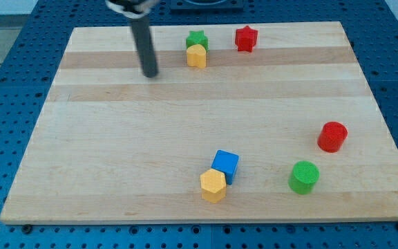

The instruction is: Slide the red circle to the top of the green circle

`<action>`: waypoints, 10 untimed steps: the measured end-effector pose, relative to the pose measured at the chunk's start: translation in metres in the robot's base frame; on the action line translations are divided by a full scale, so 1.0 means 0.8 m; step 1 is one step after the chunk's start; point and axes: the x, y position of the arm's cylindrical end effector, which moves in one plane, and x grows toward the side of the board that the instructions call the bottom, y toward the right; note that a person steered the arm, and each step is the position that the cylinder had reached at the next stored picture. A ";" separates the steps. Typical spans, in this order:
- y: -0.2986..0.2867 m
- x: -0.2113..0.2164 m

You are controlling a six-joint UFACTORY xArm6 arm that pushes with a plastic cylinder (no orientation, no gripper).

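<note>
The red circle lies at the view's right on the wooden board. The green circle lies just below and to the left of it, a small gap between them. My tip rests on the board near the view's top left, far from both circles and to the left of the yellow block at the top.
A green star touches a yellow heart near the top middle. A red star lies to their right. A blue cube touches a yellow hexagon at the bottom middle.
</note>
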 end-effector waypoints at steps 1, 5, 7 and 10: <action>0.104 0.001; 0.441 0.142; 0.405 0.171; 0.326 0.227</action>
